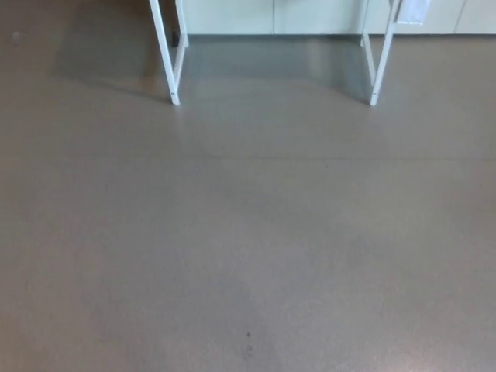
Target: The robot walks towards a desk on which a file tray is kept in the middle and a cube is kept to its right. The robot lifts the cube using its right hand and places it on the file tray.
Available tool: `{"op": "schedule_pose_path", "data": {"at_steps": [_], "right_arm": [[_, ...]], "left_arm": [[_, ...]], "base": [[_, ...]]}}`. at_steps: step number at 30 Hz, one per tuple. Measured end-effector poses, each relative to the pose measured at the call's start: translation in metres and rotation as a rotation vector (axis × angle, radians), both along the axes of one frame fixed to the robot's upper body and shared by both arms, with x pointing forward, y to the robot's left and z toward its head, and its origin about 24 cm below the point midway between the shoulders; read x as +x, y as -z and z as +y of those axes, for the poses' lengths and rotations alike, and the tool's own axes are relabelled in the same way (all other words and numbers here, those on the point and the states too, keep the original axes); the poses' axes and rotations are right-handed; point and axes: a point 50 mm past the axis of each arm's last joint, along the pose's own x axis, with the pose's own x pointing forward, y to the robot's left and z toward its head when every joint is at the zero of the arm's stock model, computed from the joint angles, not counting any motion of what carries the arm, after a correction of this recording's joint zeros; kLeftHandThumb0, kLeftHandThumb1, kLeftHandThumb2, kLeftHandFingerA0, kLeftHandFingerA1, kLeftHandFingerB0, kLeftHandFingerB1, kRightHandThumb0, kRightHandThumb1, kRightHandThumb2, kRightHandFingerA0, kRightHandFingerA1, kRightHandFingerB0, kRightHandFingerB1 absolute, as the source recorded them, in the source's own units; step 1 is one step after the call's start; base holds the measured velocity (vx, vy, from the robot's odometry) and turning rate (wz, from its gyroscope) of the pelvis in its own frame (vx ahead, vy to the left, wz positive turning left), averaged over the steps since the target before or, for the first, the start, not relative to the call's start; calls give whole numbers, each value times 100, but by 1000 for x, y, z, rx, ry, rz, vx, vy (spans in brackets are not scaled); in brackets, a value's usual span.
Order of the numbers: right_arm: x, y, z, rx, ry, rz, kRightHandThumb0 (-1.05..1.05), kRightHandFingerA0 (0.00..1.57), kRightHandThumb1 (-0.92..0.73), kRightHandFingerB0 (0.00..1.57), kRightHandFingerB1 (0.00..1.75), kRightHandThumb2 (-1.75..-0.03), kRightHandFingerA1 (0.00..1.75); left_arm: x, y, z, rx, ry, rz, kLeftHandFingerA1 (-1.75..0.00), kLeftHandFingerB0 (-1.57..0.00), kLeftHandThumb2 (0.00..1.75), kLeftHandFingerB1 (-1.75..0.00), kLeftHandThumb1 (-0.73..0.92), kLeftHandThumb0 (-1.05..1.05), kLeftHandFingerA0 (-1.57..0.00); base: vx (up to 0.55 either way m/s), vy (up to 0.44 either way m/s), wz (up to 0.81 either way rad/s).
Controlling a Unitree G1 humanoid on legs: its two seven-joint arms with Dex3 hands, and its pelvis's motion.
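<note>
Head view | white desk legs (165,54) standing on grey floor (248,232), top edge | hands unseen, state cannot tell

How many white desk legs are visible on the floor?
2. One white metal desk leg stands upper left, the other upper right; more may be hidden beyond the top edge.

My view cut the table (164,46) off at the top edge, leaving only two white legs (380,66). A pale thing (414,11) by the right leg was cropped beyond telling.
</note>
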Motion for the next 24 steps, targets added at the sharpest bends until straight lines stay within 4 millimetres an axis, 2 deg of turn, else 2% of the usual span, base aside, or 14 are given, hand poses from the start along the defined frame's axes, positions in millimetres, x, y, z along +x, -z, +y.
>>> {"op": "schedule_pose_path", "data": {"at_steps": [1,2,3,4,10,12,13,14,15,16,20,21,22,24], "right_arm": [[1,-4,-3,-12,-15,0,-34,2,-39,0,45,-95,43],[3,-6,-5,-22,-32,3,-34,0,-39,0,45,-95,43],[3,-7,-5,-26,-44,8,-35,0,-38,0,45,-95,43],[5,-7,-5,-30,-63,18,-34,1,-37,0,45,-93,44],[8,-7,-4,-23,-89,6,-33,0,-39,0,45,-94,44],[8,-6,-4,-16,-99,5,-72,24,-59,9,31,-80,39],[7,-5,-3,-19,-105,16,-69,23,-57,9,34,-78,38],[6,-5,-4,-20,-108,17,-69,23,-57,9,34,-78,38],[6,-5,-4,-22,-111,16,-72,27,-58,9,32,-79,40],[6,-5,-3,-23,-114,15,-34,1,-39,0,45,-95,43],[10,-6,-1,-17,-141,7,-72,29,-58,8,32,-80,41],[10,-6,-1,-16,-141,6,-71,27,-59,7,31,-81,41],[10,-6,-1,-15,-143,7,-71,30,-58,9,31,-81,42],[10,-6,-2,-18,-147,11,-73,25,-59,6,32,-83,41]], "left_arm": [[-2,1,0,-16,-8,4,-45,-4,64,-26,82,-81,-8],[-5,2,0,-31,-14,12,-46,-6,66,-25,81,-81,-9],[-7,2,0,-38,-17,17,-52,-4,103,-28,63,-75,-6],[-9,3,-1,-49,-20,25,-45,-6,64,-25,82,-79,-8],[-10,4,-3,-89,-25,14,-47,-6,67,-27,81,-80,-5],[-8,-1,3,-75,-21,2,-43,-6,65,-27,84,-76,-8],[-7,-3,5,-70,-18,-4,-47,-12,103,-23,67,-81,-1],[-6,-3,5,-70,-17,-8,-47,-12,103,-23,67,-81,-1],[-5,-3,5,-73,-15,-12,-46,-6,66,-28,85,-77,-7],[-5,-3,4,-76,-13,-12,-48,-7,103,-29,66,-76,-3],[-8,-3,4,-84,-11,-12,-48,-7,102,-27,67,-79,-6],[-9,-2,3,-86,-11,-6,-45,-6,66,-27,87,-77,-6],[-11,-1,3,-88,-11,3,-46,-4,106,-30,67,-75,0],[-15,1,1,-94,-16,15,-46,-5,105,-30,68,-79,0]], "base": [[8,7,-8],[0,0,0],[0,0,0],[35,103,-1],[132,319,-18],[126,250,-5],[208,143,1],[212,105,-3],[246,34,3],[214,-26,5],[255,-94,12],[284,-176,16],[246,-198,12],[340,-217,28]]}}
